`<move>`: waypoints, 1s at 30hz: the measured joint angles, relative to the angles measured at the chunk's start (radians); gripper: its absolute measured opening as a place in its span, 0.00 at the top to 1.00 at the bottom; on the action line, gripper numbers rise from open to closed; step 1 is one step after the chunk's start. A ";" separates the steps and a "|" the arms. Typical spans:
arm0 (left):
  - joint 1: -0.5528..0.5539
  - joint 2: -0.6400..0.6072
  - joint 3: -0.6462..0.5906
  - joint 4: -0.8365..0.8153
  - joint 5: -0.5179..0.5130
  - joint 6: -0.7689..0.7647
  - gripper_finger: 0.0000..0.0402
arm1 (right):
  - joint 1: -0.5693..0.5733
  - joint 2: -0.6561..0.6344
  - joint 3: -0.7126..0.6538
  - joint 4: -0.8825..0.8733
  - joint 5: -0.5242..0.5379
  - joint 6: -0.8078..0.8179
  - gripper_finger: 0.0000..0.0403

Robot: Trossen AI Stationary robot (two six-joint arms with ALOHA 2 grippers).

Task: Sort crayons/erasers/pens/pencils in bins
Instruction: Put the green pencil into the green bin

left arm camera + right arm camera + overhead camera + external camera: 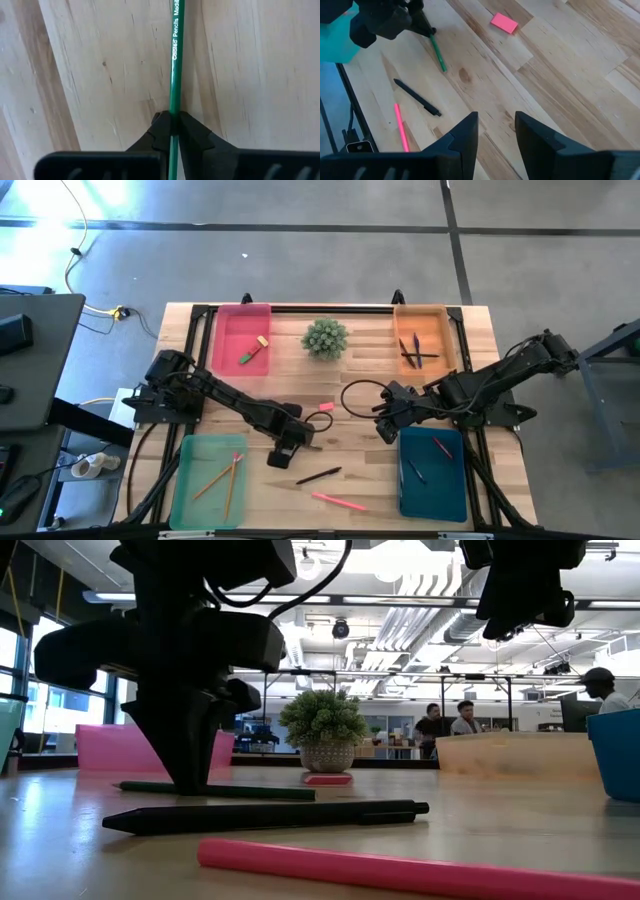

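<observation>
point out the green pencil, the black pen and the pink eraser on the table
green pencil (174, 85): left wrist view, shaft above the fingers.
black pen (265, 817): low view, mid barrel.
pink eraser (504, 23): right wrist view, top face.

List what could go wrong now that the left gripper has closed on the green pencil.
1. The left gripper pinches the green pencil near its middle, so the free ends may swing or slip when lifted.
2. The black pen and pink pencil lie close by on the table; a drooping pencil tip could knock them.
3. The right gripper hovers nearby with jaws open; the arms may crowd each other.
</observation>
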 joint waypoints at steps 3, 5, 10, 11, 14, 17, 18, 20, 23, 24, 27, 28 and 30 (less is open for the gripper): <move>-0.005 -0.007 -0.003 0.002 0.000 -0.017 0.96 | 0.000 0.000 0.000 0.000 0.000 0.000 0.70; -0.011 -0.016 -0.006 0.006 -0.009 -0.020 0.97 | 0.000 0.000 0.000 0.000 0.000 0.000 0.70; -0.014 -0.062 -0.012 0.003 -0.019 -0.048 0.99 | 0.000 0.000 0.000 0.000 0.000 0.000 0.70; -0.013 -0.073 -0.013 -0.001 -0.021 -0.055 0.99 | 0.000 0.000 0.000 0.000 0.000 0.000 0.70; -0.011 -0.114 -0.011 0.002 -0.022 -0.075 0.99 | 0.000 0.000 0.000 0.000 0.000 0.000 0.70; -0.014 -0.154 -0.011 -0.011 -0.016 -0.088 0.99 | 0.000 0.000 0.000 0.000 0.000 0.000 0.70; -0.018 -0.170 -0.011 -0.021 -0.016 -0.098 0.99 | 0.000 0.000 0.000 0.000 0.000 0.000 0.70; -0.023 -0.205 -0.010 -0.053 -0.015 -0.124 0.99 | 0.000 0.000 0.000 0.002 0.000 0.000 0.70; -0.041 -0.275 -0.016 -0.109 -0.016 -0.187 0.99 | 0.000 0.000 0.000 0.004 0.000 -0.005 0.70; -0.051 -0.301 -0.022 -0.121 -0.016 -0.218 0.99 | 0.000 0.000 0.000 0.004 0.000 -0.008 0.70; -0.096 -0.393 -0.053 -0.174 -0.029 -0.332 0.99 | 0.000 0.000 0.000 0.010 0.002 -0.009 0.70; -0.115 -0.422 -0.061 -0.191 -0.041 -0.376 0.99 | 0.000 0.000 0.000 0.011 0.004 -0.012 0.70; -0.155 -0.485 -0.085 -0.239 -0.065 -0.471 0.99 | -0.005 0.000 0.000 0.024 0.010 -0.025 0.70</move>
